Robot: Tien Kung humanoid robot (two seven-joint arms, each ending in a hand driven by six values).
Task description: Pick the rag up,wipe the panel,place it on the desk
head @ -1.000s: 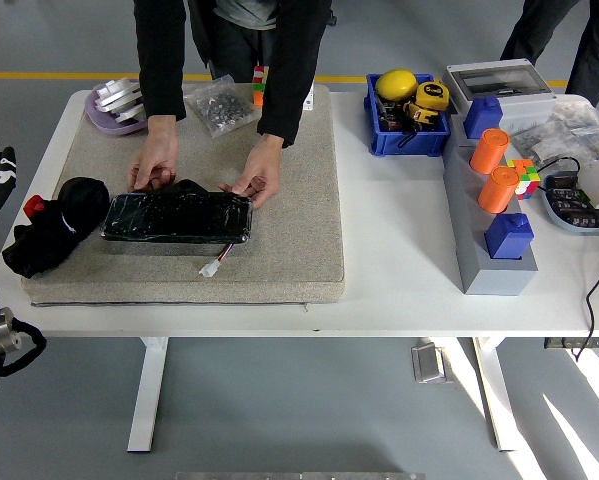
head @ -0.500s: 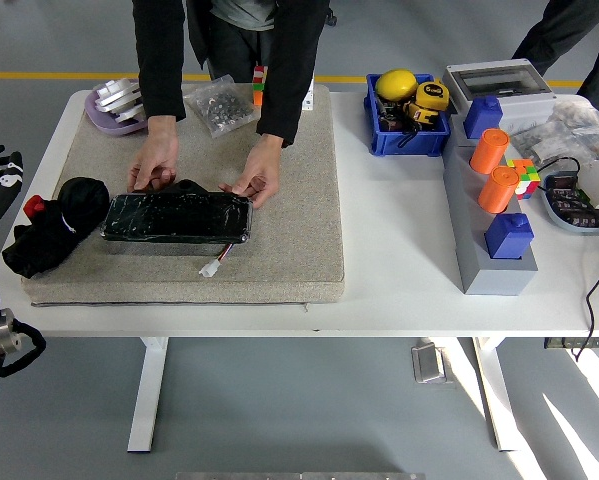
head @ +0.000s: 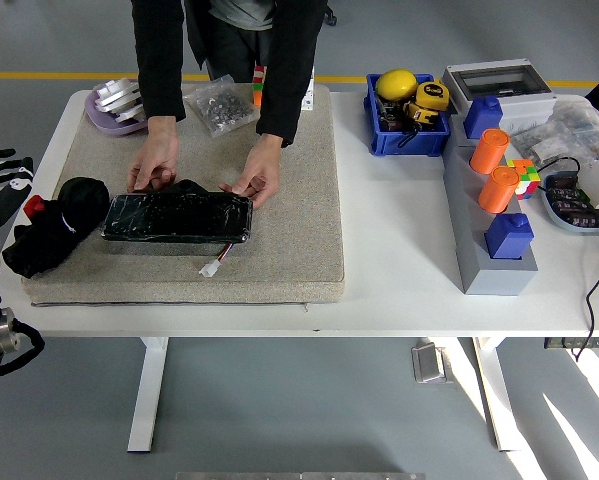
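A black rag [head: 54,228] lies bunched at the left end of the beige mat [head: 289,250]. The black glossy panel [head: 177,218] lies on the mat just right of the rag. A person at the far side holds the panel with both hands, one hand [head: 155,160] at its far left corner, the other [head: 254,180] at its far right corner. My left hand [head: 1,182] is at the picture's left edge, left of the rag and apart from it, fingers spread and empty. My right arm is out of view.
A purple tray [head: 114,110] and a bag of small parts [head: 219,105] sit at the mat's far edge. A blue bin [head: 407,135] with yellow tools, a grey block [head: 484,250] with orange cylinders and blue boxes, and cables stand at the right.
My left hand has moved a little to the right and down, toward the rag. The person's hands and the panel have not moved.
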